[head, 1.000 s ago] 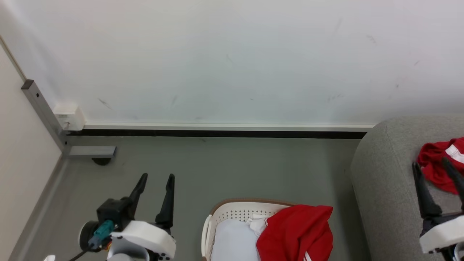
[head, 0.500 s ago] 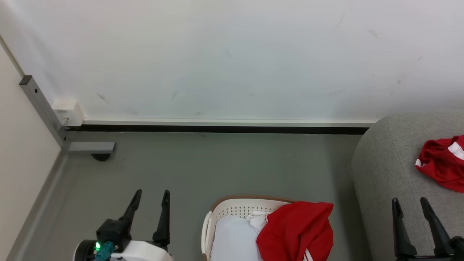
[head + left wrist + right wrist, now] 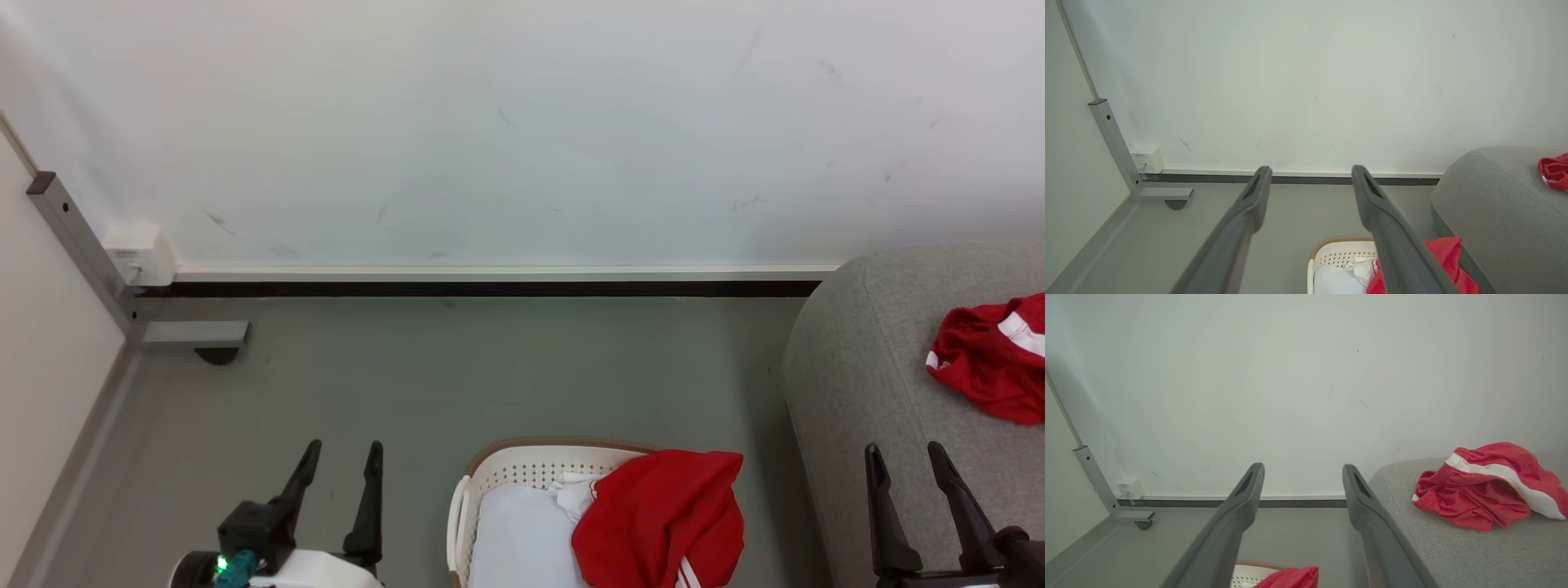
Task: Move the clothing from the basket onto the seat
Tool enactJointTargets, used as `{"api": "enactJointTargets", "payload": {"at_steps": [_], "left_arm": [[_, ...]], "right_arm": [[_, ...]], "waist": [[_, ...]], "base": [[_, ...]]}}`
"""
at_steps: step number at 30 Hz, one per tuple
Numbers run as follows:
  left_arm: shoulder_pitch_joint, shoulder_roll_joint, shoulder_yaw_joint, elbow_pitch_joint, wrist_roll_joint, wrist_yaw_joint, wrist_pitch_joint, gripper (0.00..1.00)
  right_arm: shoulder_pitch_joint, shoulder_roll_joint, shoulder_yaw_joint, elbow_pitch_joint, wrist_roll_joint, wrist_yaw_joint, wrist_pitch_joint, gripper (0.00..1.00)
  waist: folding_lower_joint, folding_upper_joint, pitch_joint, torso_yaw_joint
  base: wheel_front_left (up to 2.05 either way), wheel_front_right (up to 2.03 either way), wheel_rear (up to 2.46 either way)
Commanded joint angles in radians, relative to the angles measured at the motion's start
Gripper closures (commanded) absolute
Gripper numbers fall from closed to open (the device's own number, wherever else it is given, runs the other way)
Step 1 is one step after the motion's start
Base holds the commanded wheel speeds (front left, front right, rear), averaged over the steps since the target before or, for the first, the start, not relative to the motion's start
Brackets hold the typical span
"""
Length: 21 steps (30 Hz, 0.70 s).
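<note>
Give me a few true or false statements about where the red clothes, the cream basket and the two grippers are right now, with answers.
1. A red garment with a white band lies on the large grey fabric seat. True.
2. The small cream perforated plastic basket is empty. False: a second red garment drapes over its right side, and a flat white cloth lies inside.
3. The left gripper is shut on red fabric. False: it is open and holds nothing.
4. The right gripper is open with nothing between its fingers. True.
5. The basket stands on the seat. False: it stands on the grey floor beside the seat.
</note>
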Motion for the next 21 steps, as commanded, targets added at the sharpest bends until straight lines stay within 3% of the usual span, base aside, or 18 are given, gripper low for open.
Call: {"api": "enactJointTargets", "payload": {"at_steps": [1,11,21], "left_arm": [[-0.002,0.002,0.005,0.009,0.012,-0.003,0.0,0.0],[-0.007,0.0,0.004,0.016,-0.002,-0.003,0.0,0.0],[-0.069,0.001,-0.03,0.05,-0.027,-0.029,0.0,0.0]], "right_arm": [[-0.012,-0.01,0.003,0.004,0.007,-0.002,-0.003,0.0],[-0.026,-0.017,0.016,0.012,0.009,-0.002,-0.003,0.0],[-0.123,-0.043,0.025,-0.006,0.03,-0.002,-0.003,0.0]], "waist": [[0.0,0.0,0.0,-0.001],[0.0,0.0,0.004,-0.017],[0.0,0.0,0.088,-0.09]], "base": [[0.0,0.0,0.0],[0.0,0.0,0.0],[0.0,0.0,0.0]]}}
